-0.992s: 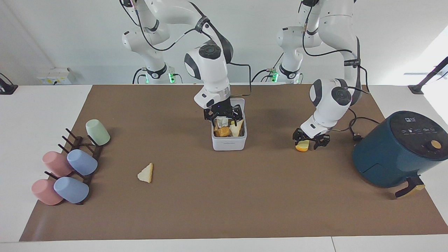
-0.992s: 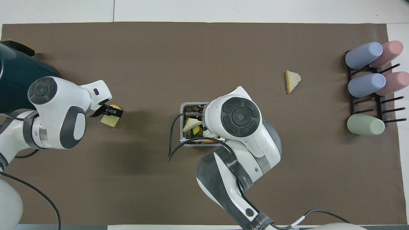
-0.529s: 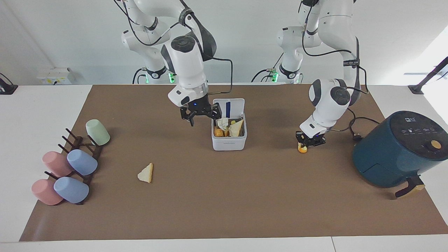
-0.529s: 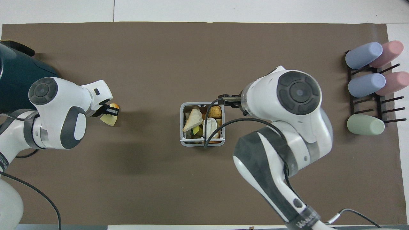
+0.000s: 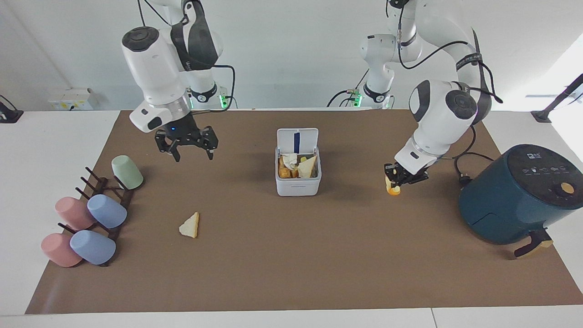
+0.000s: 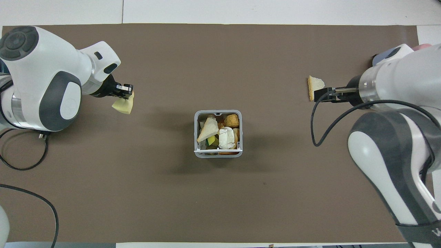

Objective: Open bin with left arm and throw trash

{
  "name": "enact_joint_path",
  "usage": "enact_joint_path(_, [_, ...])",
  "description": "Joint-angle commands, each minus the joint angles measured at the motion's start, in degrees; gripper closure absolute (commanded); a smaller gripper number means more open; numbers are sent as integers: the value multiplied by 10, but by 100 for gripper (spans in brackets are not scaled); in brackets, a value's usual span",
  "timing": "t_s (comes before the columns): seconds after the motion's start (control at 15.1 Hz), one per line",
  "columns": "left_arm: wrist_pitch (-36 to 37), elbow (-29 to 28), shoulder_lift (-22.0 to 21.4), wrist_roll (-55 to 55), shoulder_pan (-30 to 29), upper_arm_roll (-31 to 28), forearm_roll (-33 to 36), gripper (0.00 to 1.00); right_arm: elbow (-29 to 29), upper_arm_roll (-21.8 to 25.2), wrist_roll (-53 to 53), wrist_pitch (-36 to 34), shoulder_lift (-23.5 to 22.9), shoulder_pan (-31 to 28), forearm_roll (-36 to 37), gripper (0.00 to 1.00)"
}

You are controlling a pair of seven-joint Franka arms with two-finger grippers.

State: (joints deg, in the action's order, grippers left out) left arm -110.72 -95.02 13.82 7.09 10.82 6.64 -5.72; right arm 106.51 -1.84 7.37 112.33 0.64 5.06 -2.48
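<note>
The left gripper is squeezed shut on the yellow block, a small bit of trash with an orange edge, and holds it well above the brown mat, between the bin and the big dark air fryer. The block looks light and a bit soft, like cheese, so a gentle pinch on its flat sides should be enough, and a hard squeeze might squash it. The bin sits in the middle of the mat with its lid standing open, and it is already nearly full of scraps, so the block should be let go low over the top so it does not bounce out. The right gripper hangs in the air with its fingers spread apart and nothing in them, over the mat near the cup rack. A bread wedge still lies on the mat toward the right arm's end of the table. It looks light, dry and crumbly, and the best place to hold it is across its two long sides.
</note>
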Motion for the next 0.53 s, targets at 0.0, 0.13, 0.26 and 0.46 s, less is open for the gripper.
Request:
enact_joint_path(0.0, [21, 74, 41, 128, 66, -5, -25, 100, -13, -5, -12, -21, -3, -27, 13, 0])
enact_joint_path(0.13, [-11, 78, 41, 189, 118, -6, -25, 100, -15, -6, -13, -6, -23, -43, 30, 0])
enact_joint_path(0.26, [-50, 57, 38, 214, 168, -6, -26, 100, -15, -6, -13, 38, -52, -48, 29, 0])
enact_joint_path(0.46, [-71, 20, 25, 221, 198, -6, -26, 100, -11, -6, -10, 95, -103, -53, 28, 0])
